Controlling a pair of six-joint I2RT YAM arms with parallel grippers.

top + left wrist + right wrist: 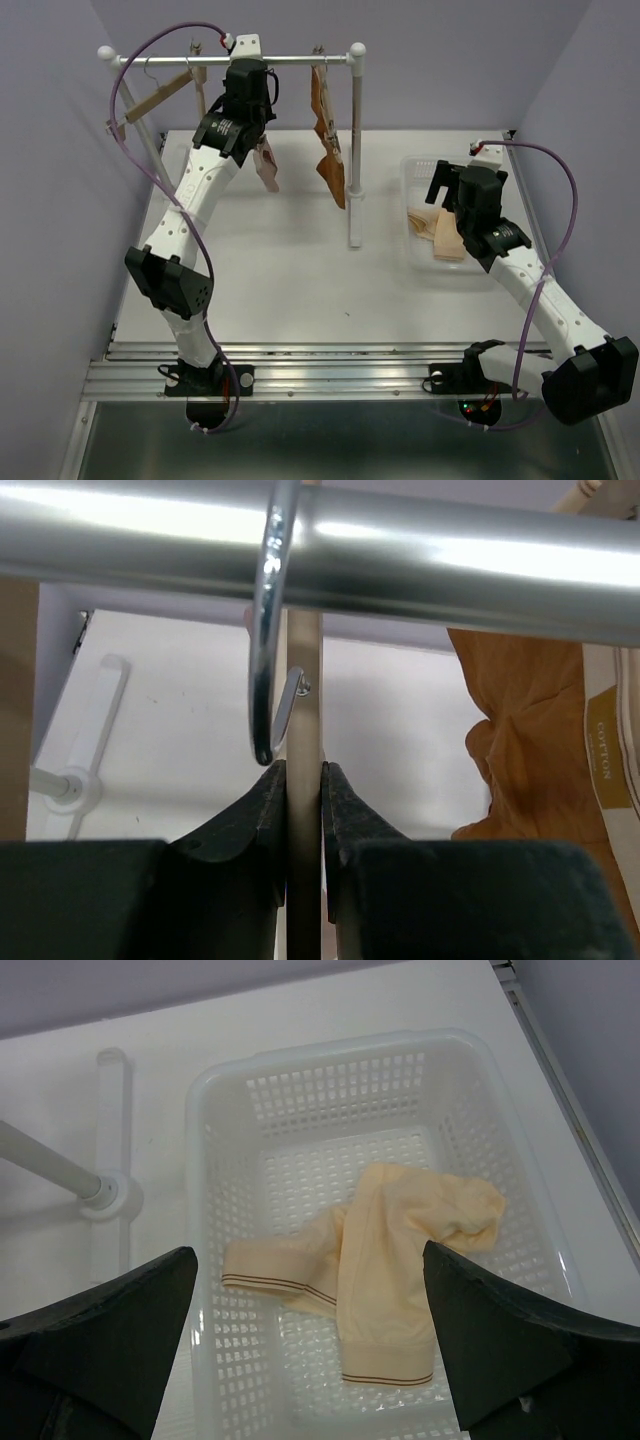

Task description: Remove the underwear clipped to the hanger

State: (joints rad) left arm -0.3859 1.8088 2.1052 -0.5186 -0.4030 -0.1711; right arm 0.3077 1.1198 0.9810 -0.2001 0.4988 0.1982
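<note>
Bright, even light; glare streaks the rail (450,570) by my left pincer (300,780), faint shadows on the desk (280,270), hanger hook (268,630) blurred.

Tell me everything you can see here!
Table: one, white, underneath.
Basket: one, white, on the table's right.
Rail: one, silver, across the back.
Hangers: four, pale wood, hooked on the rail.
Pink underwear: one, dusty pink, hanging from the third hanger from the left.
Brown underwear: one, rust brown, hanging from the right hanger.
Cream underwear: one, pale cream, in the basket.
Left gripper: one, black, shut on the third hanger.
Right gripper: one, black, open above the basket.
</note>
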